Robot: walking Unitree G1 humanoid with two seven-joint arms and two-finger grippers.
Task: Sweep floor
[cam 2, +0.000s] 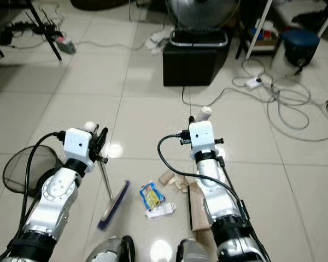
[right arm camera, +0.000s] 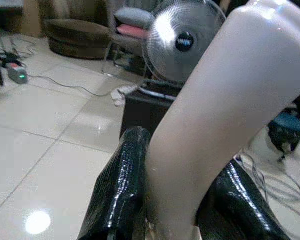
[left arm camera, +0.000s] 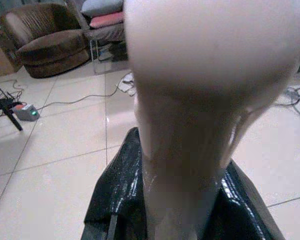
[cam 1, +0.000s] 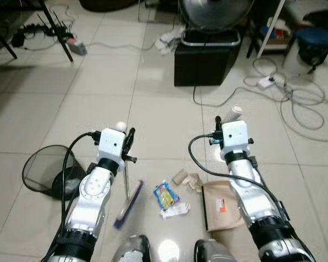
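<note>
My left gripper [cam 1: 128, 143] is shut on a thin broom handle with a pale knob [cam 1: 120, 126] at its top. The rod slants down to a blue brush head [cam 1: 128, 204] resting on the tiles. In the left wrist view the knob [left arm camera: 200, 100] stands between the black fingers [left arm camera: 115, 200]. My right gripper [cam 1: 225, 121] is shut on the cream dustpan handle [right arm camera: 215, 115]; its brown pan [cam 1: 221, 204] lies flat on the floor by my right forearm. Between brush and pan lie a blue-yellow snack wrapper [cam 1: 165, 195], a white wrapper [cam 1: 176, 209] and crumpled paper scraps [cam 1: 187, 179].
A black mesh wastebasket [cam 1: 49, 170] stands upright left of my left arm. Ahead stand a black box [cam 1: 206, 57] with a fan on it and a blue stool [cam 1: 315, 43]. Loose cables [cam 1: 295, 103] cross the tiles at the right. A power strip [cam 1: 76, 48] lies far left.
</note>
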